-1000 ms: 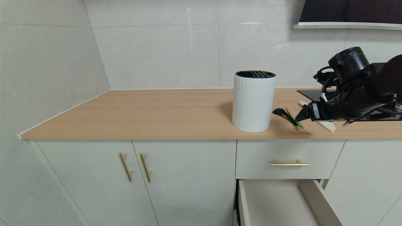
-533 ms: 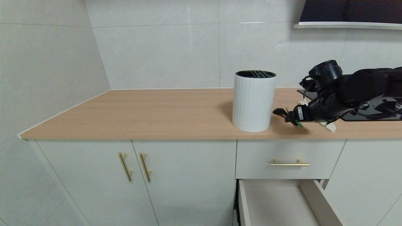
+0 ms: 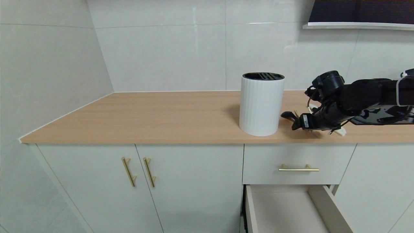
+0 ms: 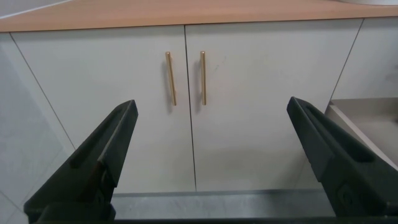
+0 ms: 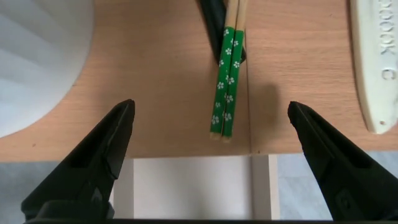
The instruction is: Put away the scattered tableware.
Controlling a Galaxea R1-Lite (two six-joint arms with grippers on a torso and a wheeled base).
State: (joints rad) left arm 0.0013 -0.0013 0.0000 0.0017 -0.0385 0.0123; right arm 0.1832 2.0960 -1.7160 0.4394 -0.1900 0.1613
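Surface: light wooden countertop [image 3: 161, 116].
Chopsticks [image 5: 227, 93]: green-flowered bamboo pair at its front edge, plain ends cut off, beside black utensil [image 5: 213, 25].
Right gripper [image 5: 210, 112]: wide apart, straddling them.
Left gripper [image 4: 211, 112]: apart, facing white cabinet doors [image 4: 186, 143].
Holder [image 3: 261, 103]: white ribbed cylinder nearby.

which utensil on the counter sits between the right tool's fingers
The chopsticks with green flowered ends lie between the fingers of the open right tool; the white paddle lies outside them.

Black jointed right arm [image 3: 365, 94], loose cables [image 3: 319, 108], white label [image 3: 305, 119], tapered black fingers [image 5: 93, 162]
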